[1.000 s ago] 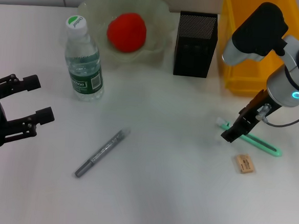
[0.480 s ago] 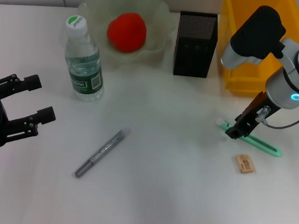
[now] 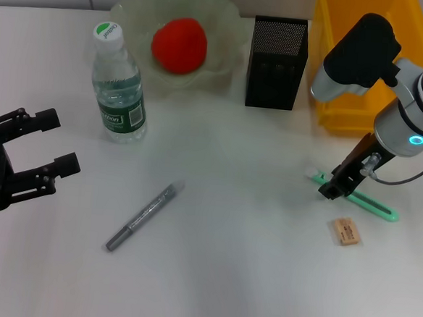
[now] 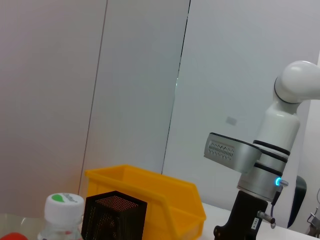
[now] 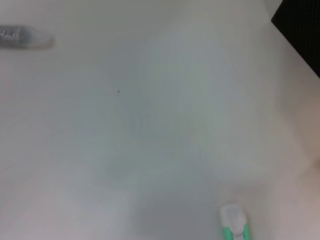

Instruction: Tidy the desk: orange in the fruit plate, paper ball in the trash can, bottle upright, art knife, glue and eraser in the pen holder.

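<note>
One bottle [image 3: 118, 87], one orange [image 3: 179, 45] (in bowl [image 3: 228, 29]), one eraser [image 3: 346, 231], one pen holder [image 3: 277, 62], two grippers.

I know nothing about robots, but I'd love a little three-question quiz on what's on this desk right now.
1. True or false: the orange lies in the glass bowl.
2. Which thing is the right gripper over? A) the grey pen B) the green knife C) the eraser
3. Fill in: the water bottle stands ____ on the desk.

Key: 1 true; 2 B; 3 upright. The left gripper waits open at the desk's left side.
</note>
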Robot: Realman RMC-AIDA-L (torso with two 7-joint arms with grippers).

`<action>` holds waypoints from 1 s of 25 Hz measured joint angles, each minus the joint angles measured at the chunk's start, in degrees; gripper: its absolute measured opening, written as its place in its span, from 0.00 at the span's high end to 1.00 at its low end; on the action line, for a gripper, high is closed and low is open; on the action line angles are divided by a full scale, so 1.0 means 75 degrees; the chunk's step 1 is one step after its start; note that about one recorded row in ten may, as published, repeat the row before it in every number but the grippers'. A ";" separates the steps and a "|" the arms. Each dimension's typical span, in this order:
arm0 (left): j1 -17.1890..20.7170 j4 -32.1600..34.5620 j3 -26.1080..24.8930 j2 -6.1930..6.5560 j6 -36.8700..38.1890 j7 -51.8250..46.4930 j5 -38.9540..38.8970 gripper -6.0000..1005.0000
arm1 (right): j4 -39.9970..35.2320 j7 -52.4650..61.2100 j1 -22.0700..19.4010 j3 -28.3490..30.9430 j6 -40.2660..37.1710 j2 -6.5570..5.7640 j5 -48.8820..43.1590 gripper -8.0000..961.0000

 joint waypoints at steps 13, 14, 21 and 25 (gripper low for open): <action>0.0005 0.0004 -0.0012 -0.0001 -0.0019 0.0000 0.0001 0.20 | 0.0023 0.0004 -0.0011 -0.0001 0.0043 0.0009 0.0003 0.83; 0.0005 0.0004 -0.0005 -0.0001 -0.0028 0.0000 0.0001 0.20 | 0.0004 0.0004 -0.0013 0.0000 0.0040 0.0009 0.0002 0.83; 0.0001 0.0000 -0.0017 -0.0002 -0.0095 0.0000 0.0062 0.20 | -0.0431 0.0069 -0.0077 0.0051 -0.0159 0.0003 0.0001 0.87; 0.0000 -0.0006 -0.0047 -0.0024 -0.0120 0.0000 0.0195 0.20 | -0.0373 0.0073 -0.0040 0.0000 -0.0199 -0.0001 -0.0073 0.93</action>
